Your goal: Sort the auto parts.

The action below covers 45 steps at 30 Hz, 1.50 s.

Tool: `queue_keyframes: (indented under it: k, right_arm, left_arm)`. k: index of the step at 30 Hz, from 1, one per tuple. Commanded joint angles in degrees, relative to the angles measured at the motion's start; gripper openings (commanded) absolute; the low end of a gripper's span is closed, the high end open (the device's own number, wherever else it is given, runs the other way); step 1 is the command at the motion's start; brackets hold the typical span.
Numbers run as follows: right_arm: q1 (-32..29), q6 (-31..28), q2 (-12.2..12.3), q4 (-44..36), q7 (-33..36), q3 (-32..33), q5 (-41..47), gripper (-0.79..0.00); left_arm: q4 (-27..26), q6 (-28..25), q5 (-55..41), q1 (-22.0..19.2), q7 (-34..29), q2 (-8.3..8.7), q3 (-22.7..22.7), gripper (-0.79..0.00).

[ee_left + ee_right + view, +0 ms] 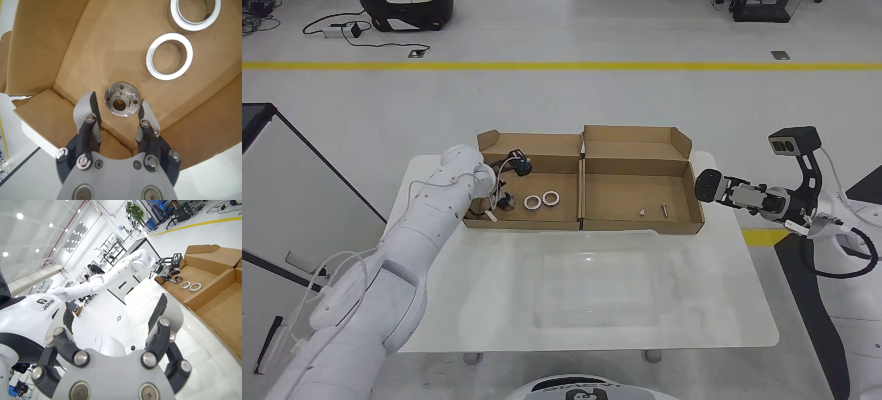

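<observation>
Top view: two open cardboard boxes stood side by side at the far half of a white counter point(712, 290), and a clear plastic tray point(592, 290) lay on the counter just in front of them. The left box point(532, 160) held two metal rings point(151, 66) lying flat and close together on its floor, and near them, toward the box's outer end, a flanged metal hub point(122, 103) resting with its collar up. The right box point(632, 185) held two small metal pieces point(642, 211) near its front wall, too small to tell apart. Left wrist view: the left gripper point(117, 100) hung inside the left box directly over the hub, its fingers spread, one on either side of the flange, a narrow gap visible between each fingertip and the rim. Right wrist view: the right gripper point(115, 302) had its fingers spread wide and held nothing; in the top view it hung just beside the outer end wall of the right box, above the counter's edge and well apart from the rings and hub.
</observation>
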Motion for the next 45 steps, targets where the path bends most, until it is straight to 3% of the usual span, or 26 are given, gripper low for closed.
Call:
queue_keyframes:
  k: [1, 9, 15, 19, 23, 28, 31, 37, 45]
  right_arm:
    - [0.0, 0.0, 0.0, 0.0, 0.0, 0.0, 0.0, 0.0]
    - [0.0, 0.0, 0.0, 0.0, 0.0, 0.0, 0.0, 0.0]
    - [0.0, 0.0, 0.0, 0.0, 0.0, 0.0, 0.0, 0.0]
    - [0.0, 0.0, 0.0, 0.0, 0.0, 0.0, 0.0, 0.0]
    - [0.0, 0.0, 0.0, 0.0, 0.0, 0.0, 0.0, 0.0]
    - [0.0, 0.0, 0.0, 0.0, 0.0, 0.0, 0.0, 0.0]
    - [0.0, 0.0, 0.0, 0.0, 0.0, 0.0, 0.0, 0.0]
    - [0.0, 0.0, 0.0, 0.0, 0.0, 0.0, 0.0, 0.0]
    - [0.0, 0.0, 0.0, 0.0, 0.0, 0.0, 0.0, 0.0]
  left_arm:
    - [-0.03, -0.02, 0.47, -0.21, 0.55, 0.07, -0.04, 0.0]
    - [-4.72, 1.92, 2.35, -0.02, 1.83, 1.86, -2.63, 0.0]
    - [-16.5, -0.66, 1.74, 4.68, 4.34, 5.6, -9.12, 0.0]
    - [-30.54, -3.69, 1.49, 12.52, 6.21, 9.02, -16.23, 0.0]
    - [-46.11, -5.71, 0.2, 22.84, 7.85, 12.05, -25.02, 0.0]
    - [-62.72, -10.82, -2.69, 35.3, 11.48, 14.7, -35.3, 0.0]
    - [-69.7, -14.85, -4.33, 41.81, 14.93, 15.81, -40.88, 0.0]
    - [-78.11, -21.55, -5.41, 51.43, 24.19, 17.17, -50.33, 0.0]
    - [-82.36, -21.68, -4.76, 61.88, 32.28, 18.21, -61.71, 0.0]
